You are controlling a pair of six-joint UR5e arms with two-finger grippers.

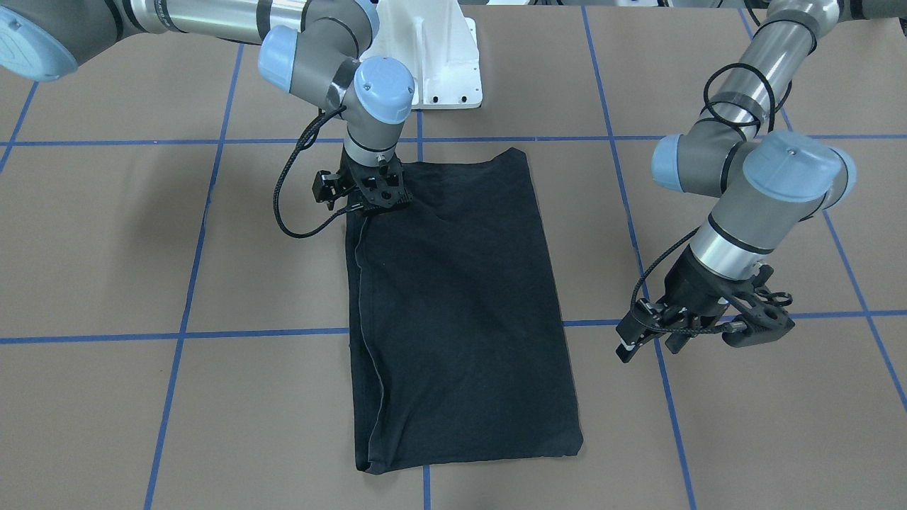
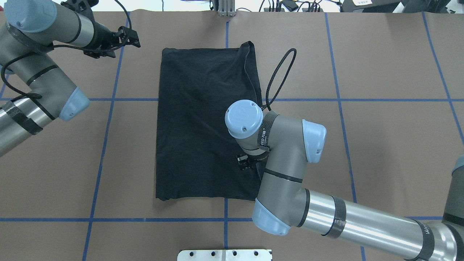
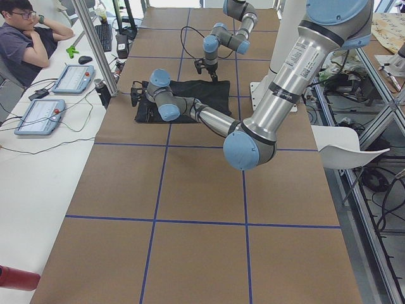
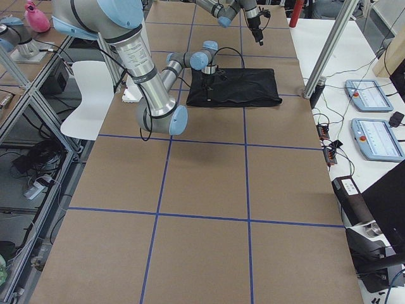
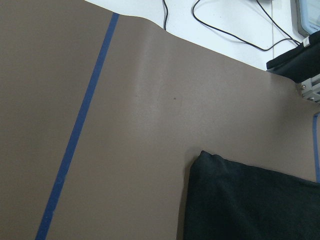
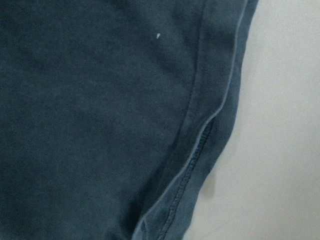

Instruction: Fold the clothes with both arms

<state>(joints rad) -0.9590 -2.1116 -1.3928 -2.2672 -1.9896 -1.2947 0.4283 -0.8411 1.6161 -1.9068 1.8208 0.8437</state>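
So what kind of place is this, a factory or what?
Probably a robotics research lab rather than a factory: the right arm and left arm reach over a table gridded in blue tape with a black T-shirt on it, while a person sits alongside with control tablets.

Left arm (image 1: 737,212) and right arm (image 1: 322,42): grey-silver tubes, light blue joint caps (image 1: 790,166), looping black cables (image 1: 292,185), black strap bands (image 2: 339,217).
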